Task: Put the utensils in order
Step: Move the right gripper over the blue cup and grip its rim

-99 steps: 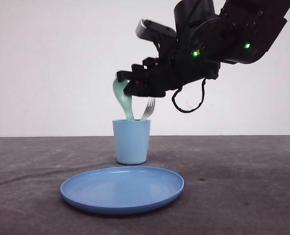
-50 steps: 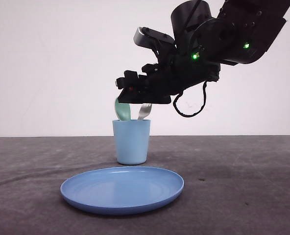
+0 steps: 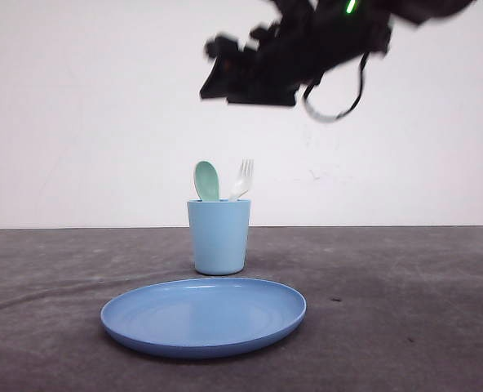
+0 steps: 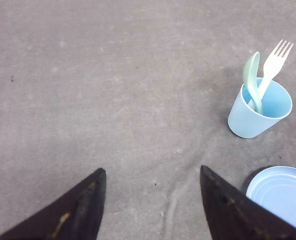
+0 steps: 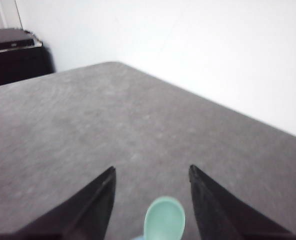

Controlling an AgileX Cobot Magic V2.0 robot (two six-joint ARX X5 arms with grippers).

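No readable text, labels, brands or numbers anywhere.

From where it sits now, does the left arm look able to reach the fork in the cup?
Probably yes. The left gripper is open and holds nothing, the table between it and the cup is bare, and the fork stands tines-up above the rim, crossed by the spoon.

Mint-green spoon, white fork — light blue cup, blue plate
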